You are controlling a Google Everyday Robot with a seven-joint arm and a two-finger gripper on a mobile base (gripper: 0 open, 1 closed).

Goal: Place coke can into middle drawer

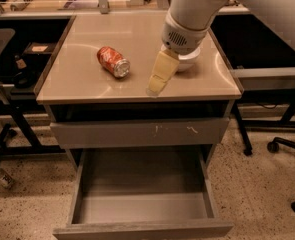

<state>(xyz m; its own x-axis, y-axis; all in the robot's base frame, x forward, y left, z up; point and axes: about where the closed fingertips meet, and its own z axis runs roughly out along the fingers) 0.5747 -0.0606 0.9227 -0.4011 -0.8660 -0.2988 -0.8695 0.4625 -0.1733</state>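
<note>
The coke can (113, 61) lies on its side on the beige cabinet top (87, 84), left of centre, with its silver end facing front right. My gripper (156, 83), cream-coloured on a white arm, hangs over the front middle of the top. It is to the right of the can, apart from it, and holds nothing. The middle drawer (142, 184) stands pulled out below, with a bare grey floor and nothing in it.
A white bowl (191, 62) sits on the top behind my wrist, partly hidden. A shut grey drawer front with white scratches (139, 132) is above the open drawer. Office chair wheels (274, 145) are on the right, and a black desk frame (12, 109) is on the left.
</note>
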